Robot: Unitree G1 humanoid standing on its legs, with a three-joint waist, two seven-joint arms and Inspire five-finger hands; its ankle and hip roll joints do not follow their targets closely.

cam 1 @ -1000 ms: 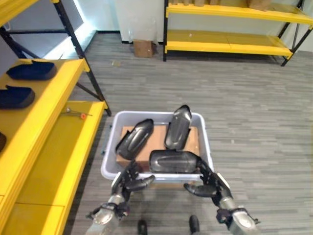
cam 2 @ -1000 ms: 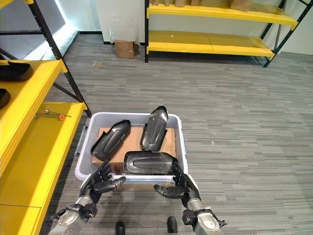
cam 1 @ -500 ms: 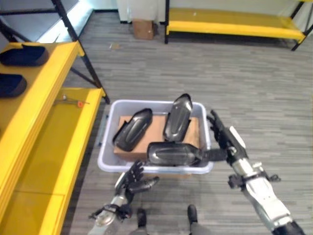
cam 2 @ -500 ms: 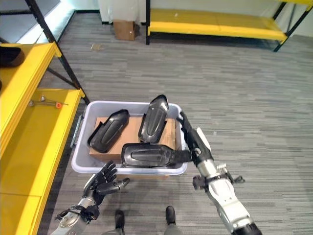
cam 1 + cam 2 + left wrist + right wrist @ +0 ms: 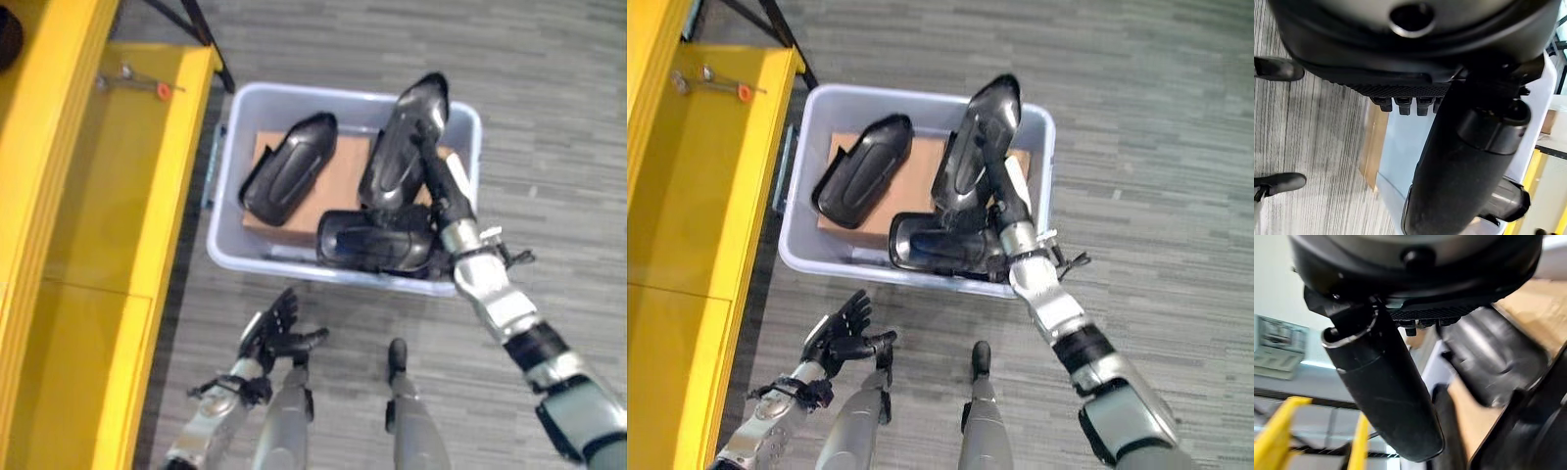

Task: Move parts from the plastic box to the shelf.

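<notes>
Parts are seen in the left eye view lying in the box [image 5: 220, 257]: one part [image 5: 287, 167] flat on the cardboard [image 5: 345, 172], a tall part [image 5: 397, 147] leaned against the far wall, and a near part [image 5: 375, 240] lying along the near wall. The right hand [image 5: 439, 186] is reached into the box, its fingers straight and close together, laid along the tall part, with the near part just below the wrist. This is judged a reach for a pick, nothing being gripped yet. The left hand [image 5: 278, 329] is held low outside the box, just in front of its near wall, fingers spread and holding nothing, probably kept ready to support a part. The shelf [image 5: 93, 196] lies to the left of that hand, with a small tool [image 5: 137, 84] on it.

In the right eye view the same layout is shown: the right hand's straight fingers [image 5: 997, 179] rest against the tall part [image 5: 976, 142].

In the left wrist view the fingers [image 5: 1403, 104] are seen extended, with the box wall [image 5: 1400, 147] past them.

In the right wrist view a dark part [image 5: 1493, 357] is seen past the fingertips [image 5: 1415, 326]; contact there cannot be told.
</notes>
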